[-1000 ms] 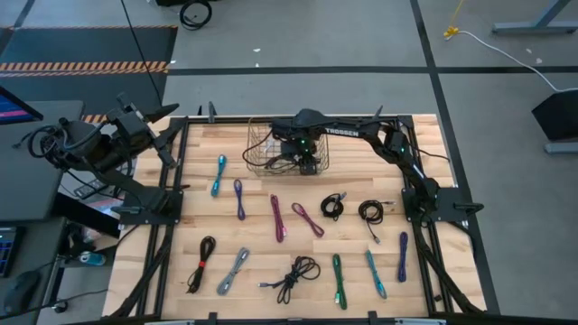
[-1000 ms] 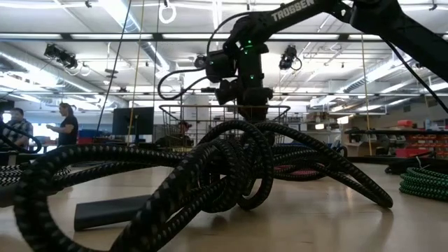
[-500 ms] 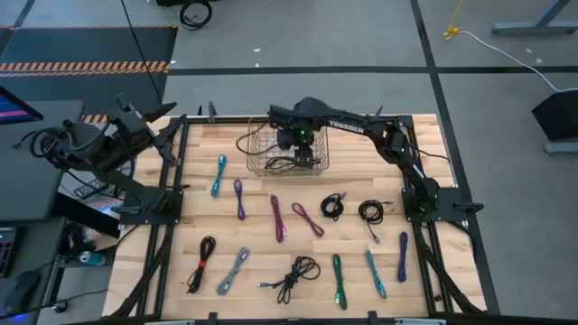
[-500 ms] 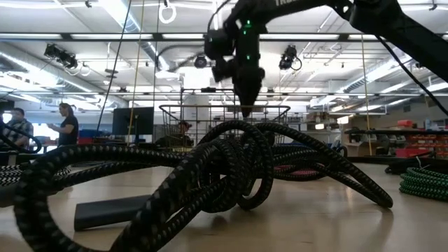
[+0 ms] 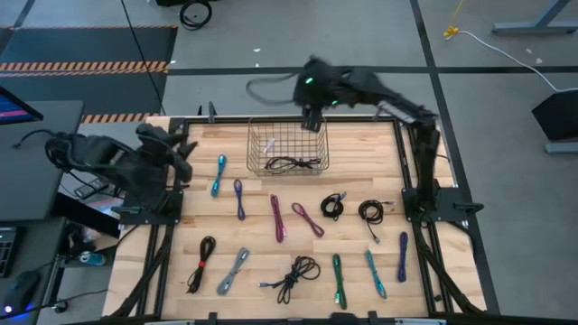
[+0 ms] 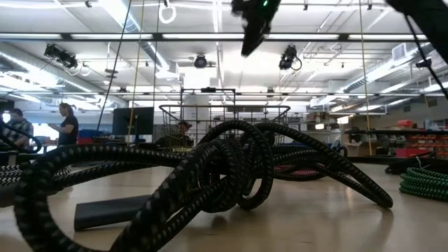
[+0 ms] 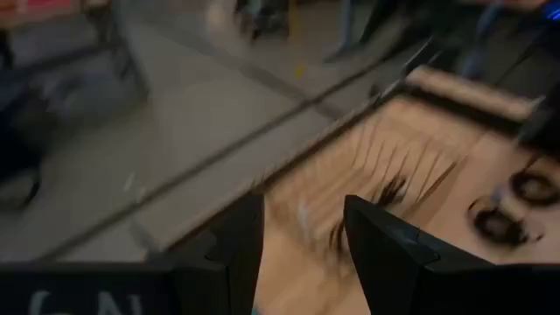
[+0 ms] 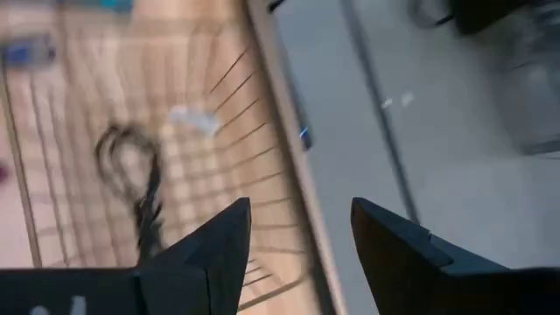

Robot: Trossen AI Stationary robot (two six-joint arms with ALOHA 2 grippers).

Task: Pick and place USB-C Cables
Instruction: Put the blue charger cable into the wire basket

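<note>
Above the far rim of the wire basket [image 5: 267, 144], the right pincer [image 5: 312, 118] is held apart and empty; a black cable [image 5: 293, 163] is seen inside.

The scene is lit evenly and brightly from ceiling strip lights [image 6: 210, 42], where some glare is seen. Below them, the near black cable [image 6: 210, 175] is in focus. Both wrist views are smeared by motion blur.
</note>
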